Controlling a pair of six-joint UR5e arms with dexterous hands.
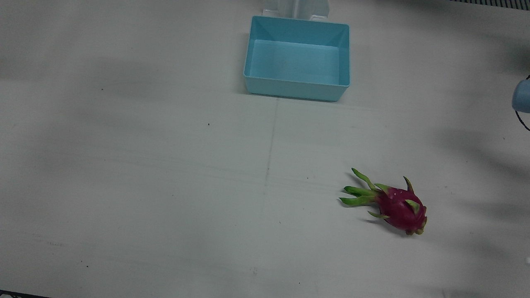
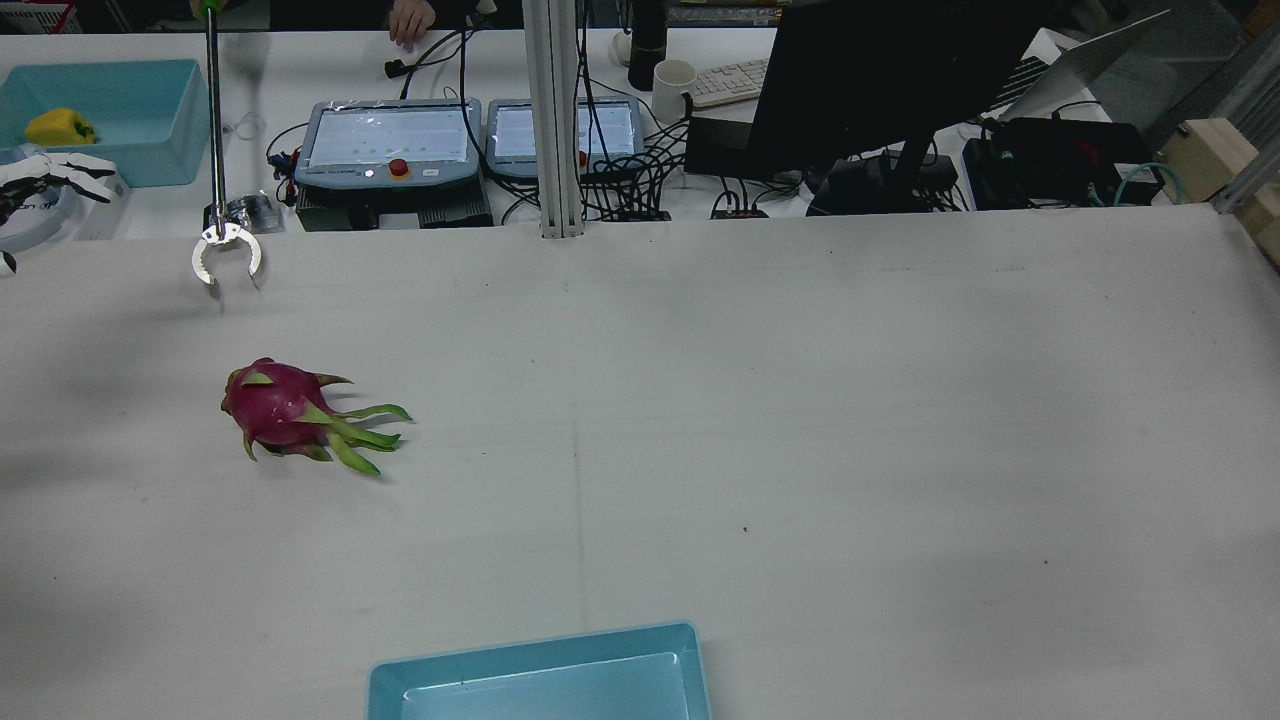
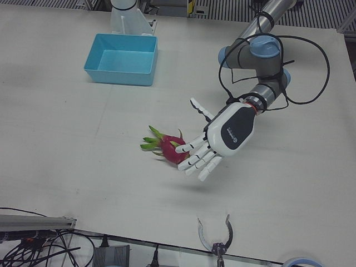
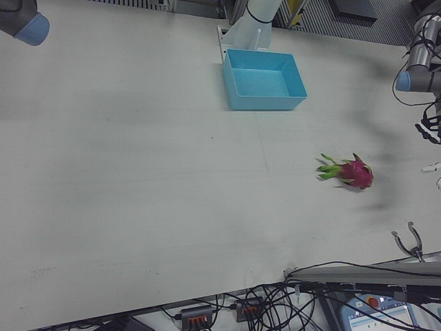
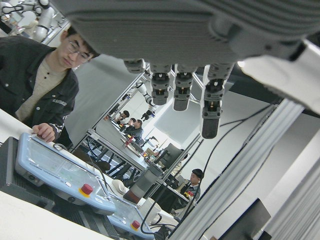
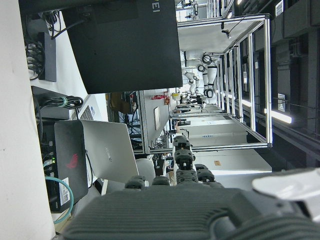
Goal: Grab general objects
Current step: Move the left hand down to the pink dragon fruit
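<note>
White surface (image 1: 165, 165) is spread under everything, with a blue bin (image 1: 297, 58) set at its robot-side edge. The left hand (image 3: 214, 142) is seen above the surface with fingers spread, nothing grasped. The right hand is open and empty. A dragon fruit (image 1: 391, 203) is laid on the surface just beside the left hand.
</note>
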